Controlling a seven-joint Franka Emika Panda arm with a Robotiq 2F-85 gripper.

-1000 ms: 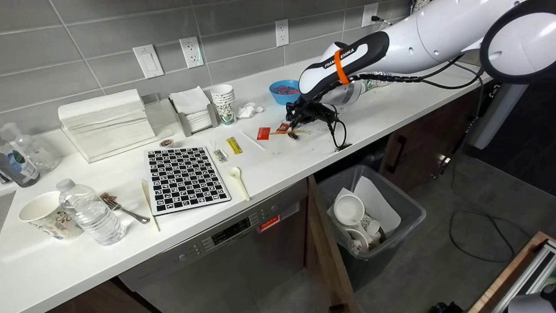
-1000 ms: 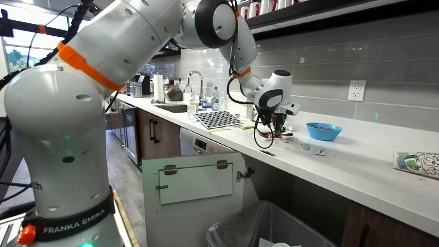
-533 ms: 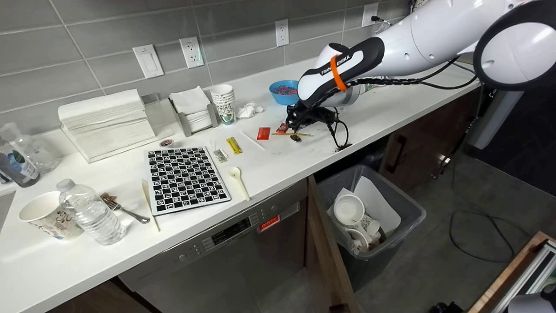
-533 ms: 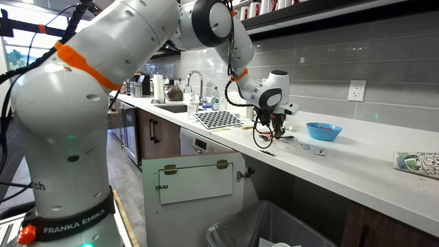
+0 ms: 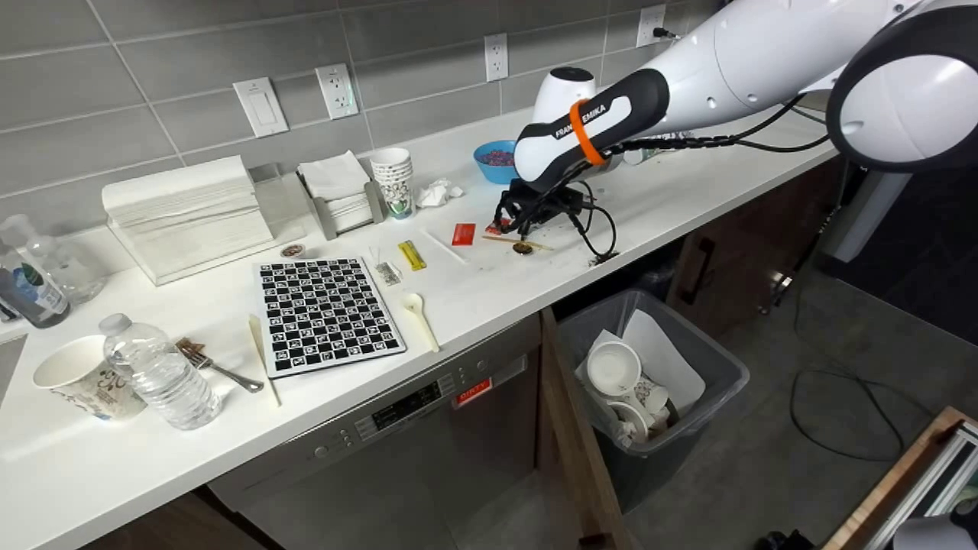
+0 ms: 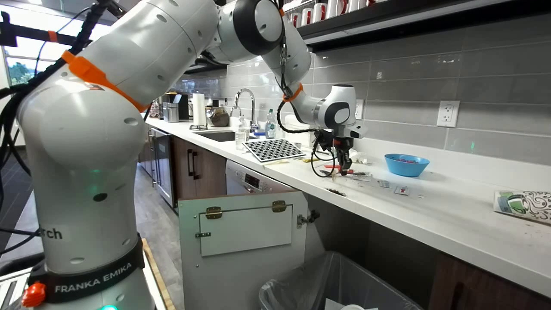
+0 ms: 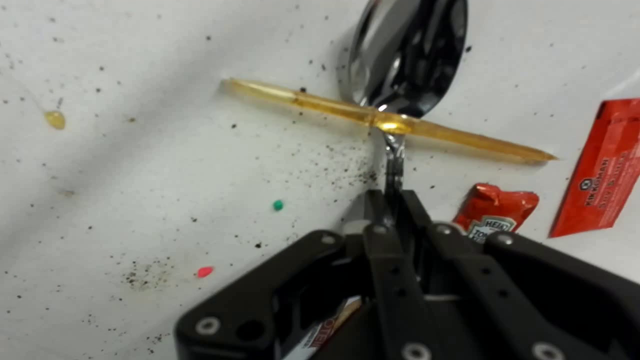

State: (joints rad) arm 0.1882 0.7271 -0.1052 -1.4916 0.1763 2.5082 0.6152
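Note:
A shiny metal spoon lies bowl outward in the wrist view, its handle running back between the fingertips of my gripper. The jaws are nearly together, with the handle between them. Across the spoon's neck lies an amber pointed stick. Beside the fingers are a torn red ketchup packet and a flat red soy sauce packet. A printed wrapper is mostly hidden by the gripper. In an exterior view the gripper hangs low over the counter, near the dark spoon bowl.
A blue bowl stands behind the gripper. Left are a yellow packet, a checkered board, stacked cups and a pale plastic spoon. Below the counter edge stand a bin and an open cabinet door.
The arm has shifted somewhat left in both exterior views, and its wrist has turned more upright. The spoon and the stick have slid slightly towards the counter's front edge.

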